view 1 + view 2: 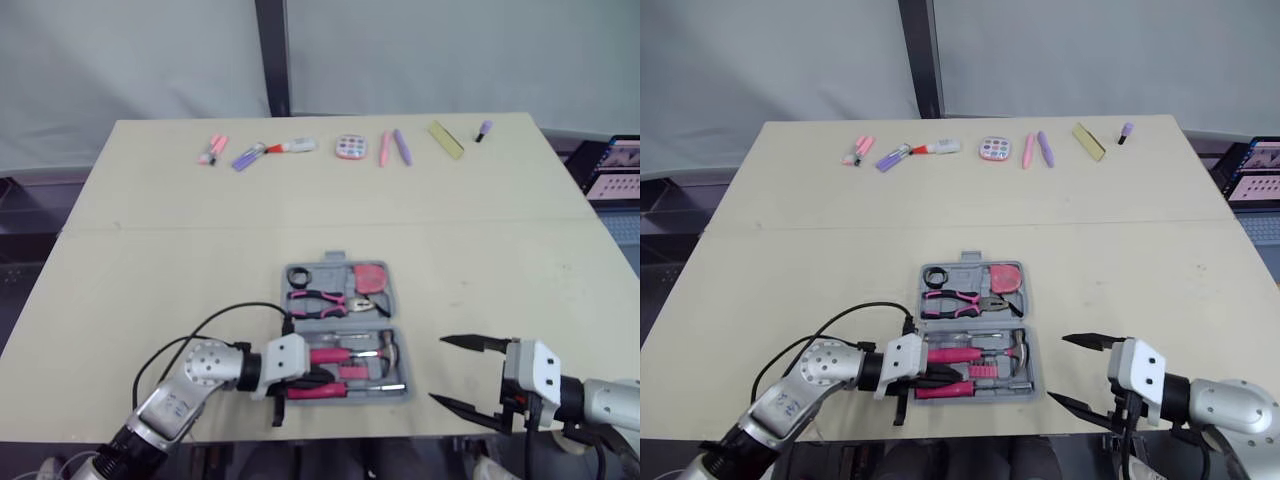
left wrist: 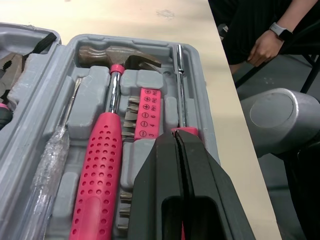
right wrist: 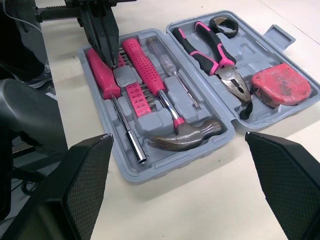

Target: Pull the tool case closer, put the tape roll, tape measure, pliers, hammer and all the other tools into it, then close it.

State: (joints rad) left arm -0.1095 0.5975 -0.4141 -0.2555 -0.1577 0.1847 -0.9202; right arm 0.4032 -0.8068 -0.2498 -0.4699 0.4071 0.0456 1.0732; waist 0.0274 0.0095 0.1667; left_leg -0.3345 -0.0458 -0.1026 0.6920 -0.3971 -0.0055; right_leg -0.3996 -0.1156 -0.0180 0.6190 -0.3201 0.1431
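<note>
The grey tool case [image 1: 404, 392] lies open near the table's front edge. Its far half holds the black tape roll [image 1: 299, 274], the pink-handled pliers [image 1: 320, 300] and the red tape measure [image 1: 372, 277]. In its near half lie the hammer [image 1: 345, 352], a clear screwdriver [image 2: 50, 160], a bit holder [image 2: 147, 112] and a pink-handled driver [image 3: 102, 75]. My left gripper [image 1: 322, 379] is shut, with its tips down on that driver's handle [image 2: 187, 131]. My right gripper [image 1: 437, 370] stands open just right of the case, with nothing between its fingers.
Along the table's far edge lie markers [image 1: 250, 155], a round paint palette [image 1: 351, 147], pink and purple pens [image 1: 393, 148], a yellow strip [image 1: 446, 139] and a small purple item [image 1: 484, 129]. A screen [image 1: 615, 165] stands off the right side. A person's hand [image 2: 260, 47] shows beyond the table's front edge.
</note>
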